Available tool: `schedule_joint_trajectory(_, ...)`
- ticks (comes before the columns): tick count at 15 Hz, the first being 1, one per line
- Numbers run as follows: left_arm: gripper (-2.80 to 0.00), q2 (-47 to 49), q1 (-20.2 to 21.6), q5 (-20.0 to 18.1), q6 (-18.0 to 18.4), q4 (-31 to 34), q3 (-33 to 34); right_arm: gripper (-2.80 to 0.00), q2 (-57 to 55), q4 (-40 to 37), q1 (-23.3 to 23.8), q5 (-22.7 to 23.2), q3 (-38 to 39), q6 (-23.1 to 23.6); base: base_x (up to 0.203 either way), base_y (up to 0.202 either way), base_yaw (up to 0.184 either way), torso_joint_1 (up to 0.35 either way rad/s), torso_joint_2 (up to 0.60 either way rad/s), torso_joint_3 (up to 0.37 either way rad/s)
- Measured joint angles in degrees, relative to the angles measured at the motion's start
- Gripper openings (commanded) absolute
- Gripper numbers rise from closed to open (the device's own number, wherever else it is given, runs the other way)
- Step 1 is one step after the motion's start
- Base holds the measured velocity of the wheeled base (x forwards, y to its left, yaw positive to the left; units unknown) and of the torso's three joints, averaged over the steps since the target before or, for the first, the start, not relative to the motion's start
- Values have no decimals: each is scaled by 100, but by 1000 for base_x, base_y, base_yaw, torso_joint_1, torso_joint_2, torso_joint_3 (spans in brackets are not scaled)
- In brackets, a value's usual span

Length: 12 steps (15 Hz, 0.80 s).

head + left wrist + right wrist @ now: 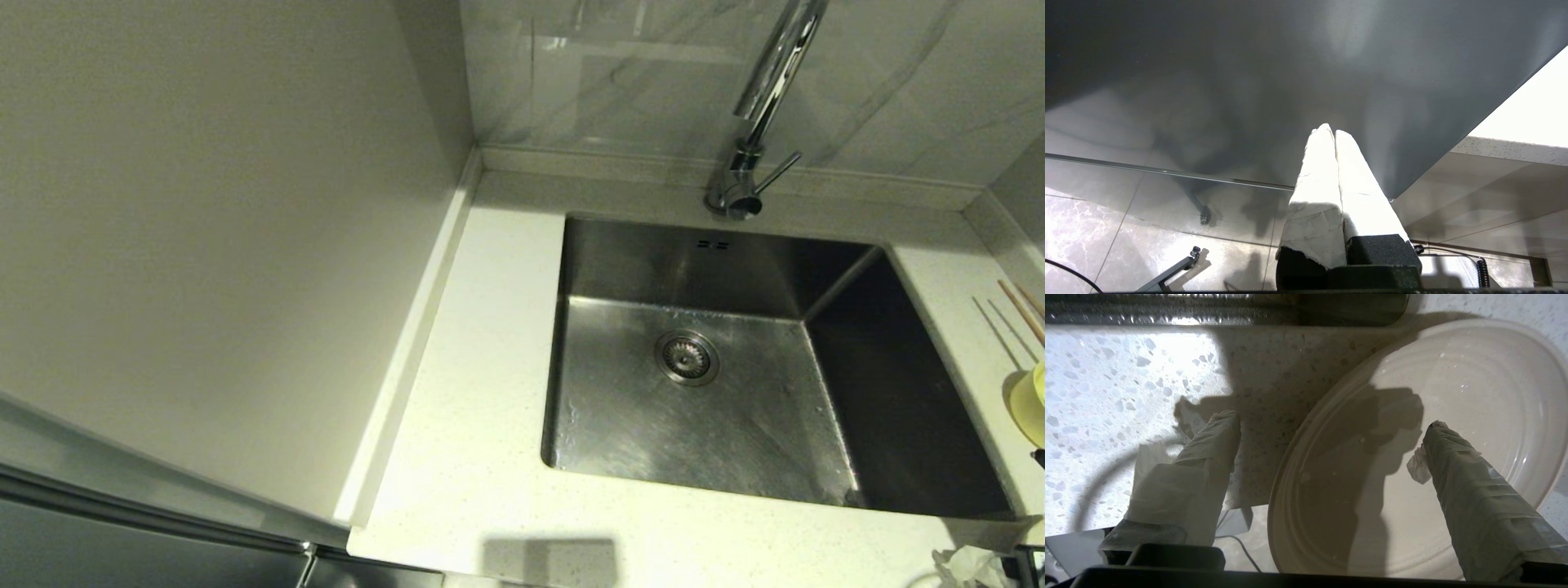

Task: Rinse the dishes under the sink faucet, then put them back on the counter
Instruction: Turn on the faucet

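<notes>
Sink is the landmark: square stainless basin, brushed and scuffed floor with wet streaks, nothing in it but the round steel drain strainer mid-floor. Faucet stands just behind the sink's back rim, shiny chrome tube leaning up out of the head view, thin straight lever sticking out to the sink's right.

Counter wraps the sink: off-white speckled stone with a low raised rim along the walls.

Dishes all right of the sink. Pale yellow bowl at the head view's edge, mostly cut off. Chopsticks just behind it, thin wooden sticks, long axes running diagonally back toward the sink. Plate, wide shallow cream-white with concentric ridges and a few water drops, lies flat on the counter near the sink's edge.

Right gripper over the plate's rim, jaws spread wide, one wrapped finger above the plate, the other above bare counter; grasping nothing.

Left gripper down off the counter beside a grey cabinet panel, jaws pressed together, empty.
</notes>
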<state>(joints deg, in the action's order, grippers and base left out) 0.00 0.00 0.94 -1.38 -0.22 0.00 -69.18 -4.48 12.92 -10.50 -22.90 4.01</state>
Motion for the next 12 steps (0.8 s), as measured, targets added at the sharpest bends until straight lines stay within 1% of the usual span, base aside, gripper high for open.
schedule_joint_trajectory(1, -280, 0, 0, 2, 0, -2, 0, -280, -30, 13, 0, 1, -1, 0, 0, 0, 0, 0, 0, 0)
schedule_joint_trajectory(6, -280, 0, 0, -2, 0, 0, 0, -280, -121, 131, 2, 1, 8, -46, 0, 0, 0, 0, 0, 0)
schedule_joint_trajectory(12, -280, 0, 0, 0, 0, -2, 0, -280, -179, 141, 6, -4, 76, -444, 0, 0, 0, 0, 0, 0)
